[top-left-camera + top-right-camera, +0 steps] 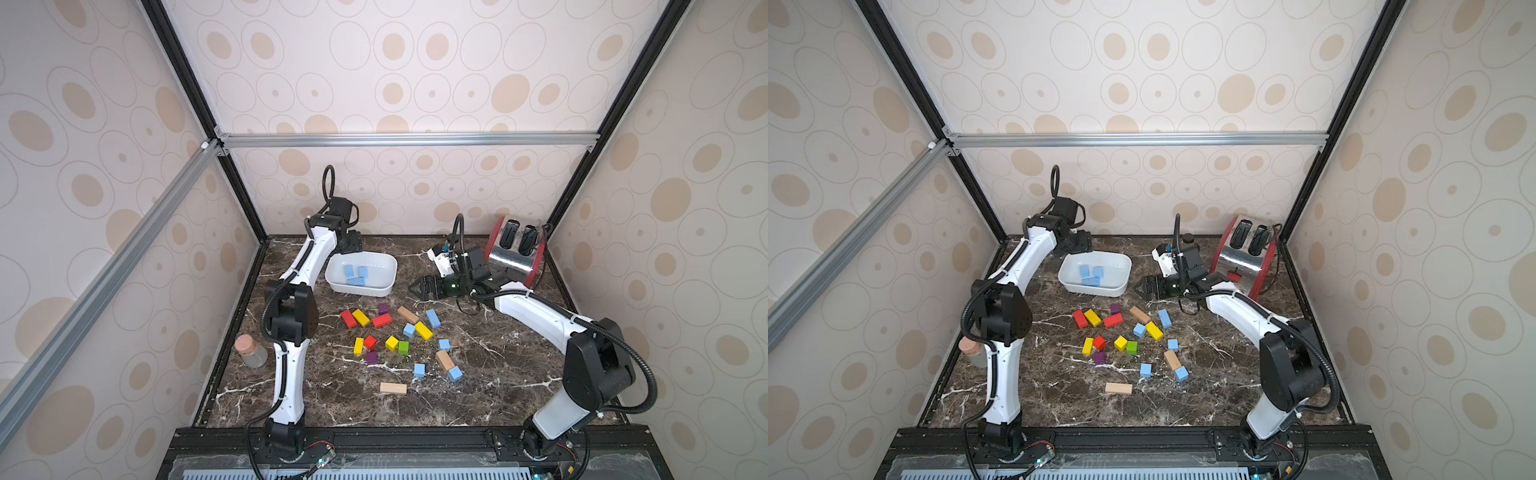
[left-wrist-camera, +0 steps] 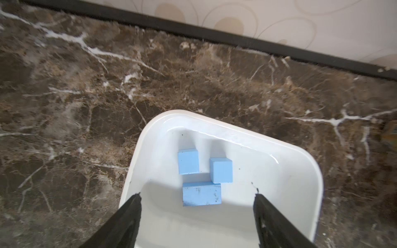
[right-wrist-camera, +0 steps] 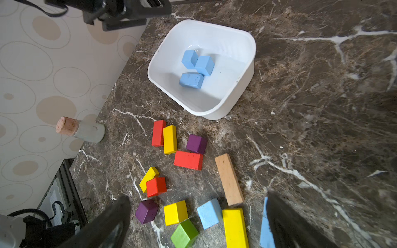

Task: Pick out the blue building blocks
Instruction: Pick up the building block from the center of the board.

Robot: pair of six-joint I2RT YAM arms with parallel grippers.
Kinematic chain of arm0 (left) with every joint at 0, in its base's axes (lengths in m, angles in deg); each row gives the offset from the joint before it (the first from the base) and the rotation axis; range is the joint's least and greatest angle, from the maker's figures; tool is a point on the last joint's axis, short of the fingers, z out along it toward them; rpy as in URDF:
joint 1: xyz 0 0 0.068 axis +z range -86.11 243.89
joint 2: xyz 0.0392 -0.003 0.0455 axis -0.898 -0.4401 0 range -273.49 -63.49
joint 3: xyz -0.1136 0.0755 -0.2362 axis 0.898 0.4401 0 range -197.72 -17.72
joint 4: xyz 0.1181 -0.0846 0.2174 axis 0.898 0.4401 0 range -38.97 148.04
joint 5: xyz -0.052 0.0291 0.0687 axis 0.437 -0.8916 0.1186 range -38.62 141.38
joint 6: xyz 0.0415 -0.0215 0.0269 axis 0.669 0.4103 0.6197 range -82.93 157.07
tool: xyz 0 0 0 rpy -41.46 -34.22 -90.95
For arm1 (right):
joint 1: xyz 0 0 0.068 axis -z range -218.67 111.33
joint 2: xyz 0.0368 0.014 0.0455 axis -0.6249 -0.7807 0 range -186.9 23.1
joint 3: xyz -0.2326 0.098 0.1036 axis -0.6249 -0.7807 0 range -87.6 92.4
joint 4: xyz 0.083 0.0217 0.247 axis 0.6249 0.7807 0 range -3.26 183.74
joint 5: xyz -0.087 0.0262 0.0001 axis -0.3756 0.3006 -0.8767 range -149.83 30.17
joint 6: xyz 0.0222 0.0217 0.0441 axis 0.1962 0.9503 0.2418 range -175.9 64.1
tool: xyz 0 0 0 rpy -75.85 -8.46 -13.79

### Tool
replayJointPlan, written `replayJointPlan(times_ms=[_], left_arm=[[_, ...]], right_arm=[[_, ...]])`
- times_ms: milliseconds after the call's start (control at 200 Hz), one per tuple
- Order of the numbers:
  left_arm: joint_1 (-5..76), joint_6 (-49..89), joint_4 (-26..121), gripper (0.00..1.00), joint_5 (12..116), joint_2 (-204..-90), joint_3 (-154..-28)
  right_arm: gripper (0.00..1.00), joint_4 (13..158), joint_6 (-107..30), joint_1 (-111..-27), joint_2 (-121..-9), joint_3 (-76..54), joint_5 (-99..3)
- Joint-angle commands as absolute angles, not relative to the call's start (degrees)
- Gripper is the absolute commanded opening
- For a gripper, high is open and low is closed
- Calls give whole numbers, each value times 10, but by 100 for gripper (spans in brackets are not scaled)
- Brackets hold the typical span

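Our left tool (image 2: 197,194) hangs spread, empty, over three blue blocks (image 2: 188,161) in the tub (image 2: 236,129); right tool's (image 3: 198,198) spread too.

I see a glossy white plastic tub (image 2: 279,182), three matt sky-blue painted blocks (image 2: 202,194) in it, one scuffed, polished brown veined marble-look tabletop (image 2: 193,85), shiny chrome red-ended toaster (image 1: 509,259), bare grainy tan wooden plank (image 3: 228,179).

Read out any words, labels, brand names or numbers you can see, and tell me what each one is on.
None can be read. The blue building blocks, the other coloured blocks, the white tub, the toaster and the corked jar show no lettering.
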State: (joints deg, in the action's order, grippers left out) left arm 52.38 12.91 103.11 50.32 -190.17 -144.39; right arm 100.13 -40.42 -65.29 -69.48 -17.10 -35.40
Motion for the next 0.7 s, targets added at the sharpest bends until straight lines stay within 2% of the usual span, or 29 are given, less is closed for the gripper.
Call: replayJointPlan(times_ms=[0, 361, 696], left_arm=[[527, 154, 1051, 83, 509, -1849, -1421], [512, 200, 1055, 99, 533, -1707, -1304], [479, 263, 1034, 99, 537, -1588, -1191]], right_arm=[[100, 1039, -422, -650, -658, -164, -370], [100, 1167, -461, -657, -577, -162, -411], [100, 1301, -471, -684, -517, -168, -478]])
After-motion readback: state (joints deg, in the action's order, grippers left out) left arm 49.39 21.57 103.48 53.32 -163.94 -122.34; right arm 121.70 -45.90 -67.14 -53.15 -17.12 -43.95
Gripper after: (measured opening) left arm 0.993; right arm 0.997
